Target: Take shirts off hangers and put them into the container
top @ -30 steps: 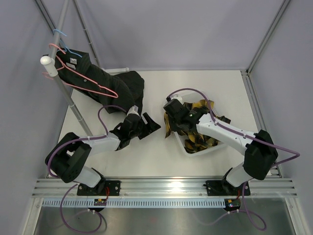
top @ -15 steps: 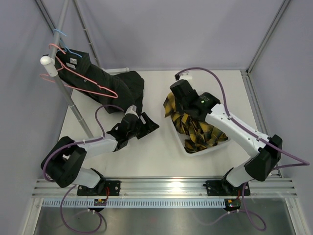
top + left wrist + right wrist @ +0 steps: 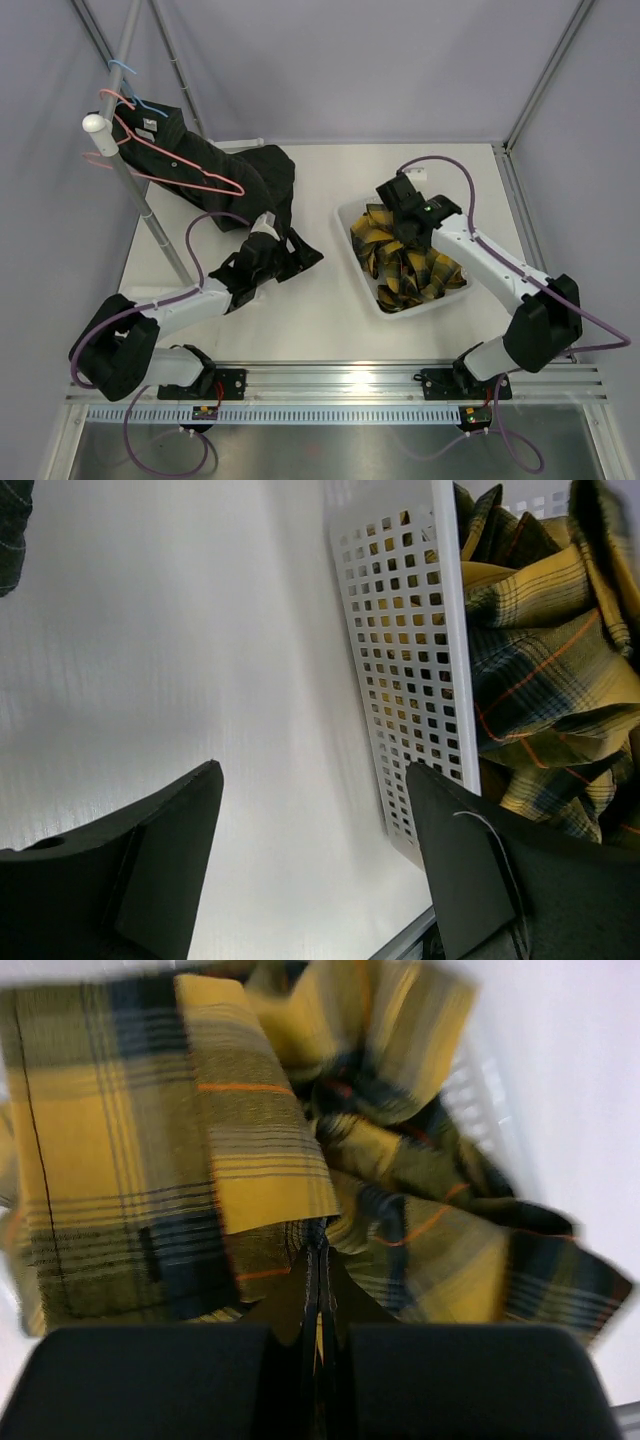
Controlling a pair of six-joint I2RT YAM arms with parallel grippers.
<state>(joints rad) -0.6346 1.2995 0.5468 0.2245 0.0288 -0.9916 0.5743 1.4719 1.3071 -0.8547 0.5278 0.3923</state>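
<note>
**Plaid shirt bundled in the basket, black shirt up at the rail.**

The yellow-and-black plaid shirt (image 3: 405,265) lies crumpled in soft folds inside the white plastic basket (image 3: 400,680), whose flat wall is pierced with rows of small square holes. The right gripper (image 3: 318,1260) points down over the pile, fingers pressed together with their tips at the cloth; whether they pinch a fold I cannot tell. The left arm stretches low over the table (image 3: 320,320), and the left gripper (image 3: 315,775) is spread wide, holding nothing, facing the basket's side. The black shirt (image 3: 215,165) drapes limp by the grey rail pole (image 3: 160,232) with a thin pink wire hanger (image 3: 236,190) across it and its lower part pooled on the table. A light blue hanger (image 3: 122,67) hooks on higher up.
</note>
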